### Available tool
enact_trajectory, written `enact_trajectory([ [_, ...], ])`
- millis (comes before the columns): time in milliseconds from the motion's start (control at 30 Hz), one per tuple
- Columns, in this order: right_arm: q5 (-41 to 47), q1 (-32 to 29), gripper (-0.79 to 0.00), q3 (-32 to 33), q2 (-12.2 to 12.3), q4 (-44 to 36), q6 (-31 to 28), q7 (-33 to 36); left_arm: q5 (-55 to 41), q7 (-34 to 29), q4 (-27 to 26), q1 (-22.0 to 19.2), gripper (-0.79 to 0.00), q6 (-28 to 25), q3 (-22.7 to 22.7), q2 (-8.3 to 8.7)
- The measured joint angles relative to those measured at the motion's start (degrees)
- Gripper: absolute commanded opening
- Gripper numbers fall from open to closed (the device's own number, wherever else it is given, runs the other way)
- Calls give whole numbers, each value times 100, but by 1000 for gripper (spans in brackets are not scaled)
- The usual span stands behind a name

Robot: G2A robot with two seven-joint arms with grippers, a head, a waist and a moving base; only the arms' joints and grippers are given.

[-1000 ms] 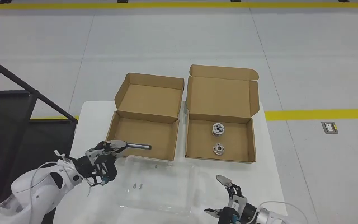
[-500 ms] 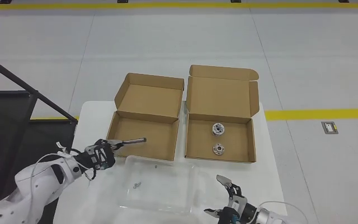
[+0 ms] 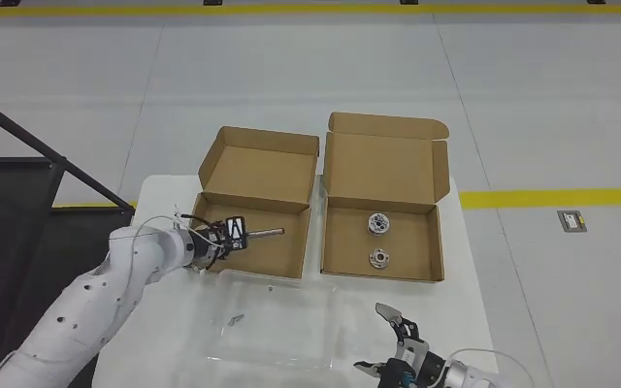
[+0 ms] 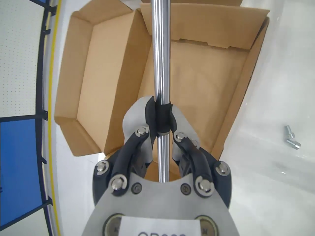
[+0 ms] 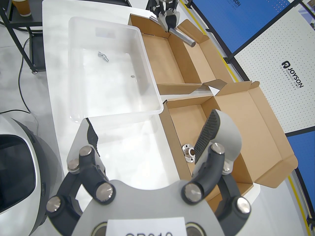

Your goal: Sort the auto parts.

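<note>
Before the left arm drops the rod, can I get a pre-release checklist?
1. Grip: left gripper is shut on the rod, pads clamped near its middle. ok
2. Target: the rod lies over the left box, with its tip inside the walls in the top view. ok
3. Landing spot: that box's floor is bare cardboard. ok
4. Release height: the gap between rod and box floor. still large
5. Other arm: right gripper is open at the table's near edge, apart from the left box. ok
6. Sorting: right box holds two flanged parts and no rods. ok
</note>
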Motion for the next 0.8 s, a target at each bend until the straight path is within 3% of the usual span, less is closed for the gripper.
enact_trajectory([
  [167, 0, 0, 0, 0, 0, 0, 0, 0, 146, -288, 744, -515, -785, 119, 651, -428],
  [333, 0, 0, 0, 0, 0, 0, 0, 0, 116, -127, 1549, -895, -785, 168, 1057, -811],
  [400, 0, 0, 0, 0, 0, 0, 0, 0, 130, -50, 1811, -1010, -551, 111, 1177, -934],
  [567, 0, 0, 0, 0, 0, 0, 0, 0, 201, 170, 2292, -1181, -486, 151, 1358, -1159],
  [700, 0, 0, 0, 0, 0, 0, 0, 0, 218, 405, 2627, -1284, -523, 166, 1421, -1296],
  [800, 0, 0, 0, 0, 0, 0, 0, 0, 209, 611, 2816, -1379, -496, 139, 1392, -1343],
])
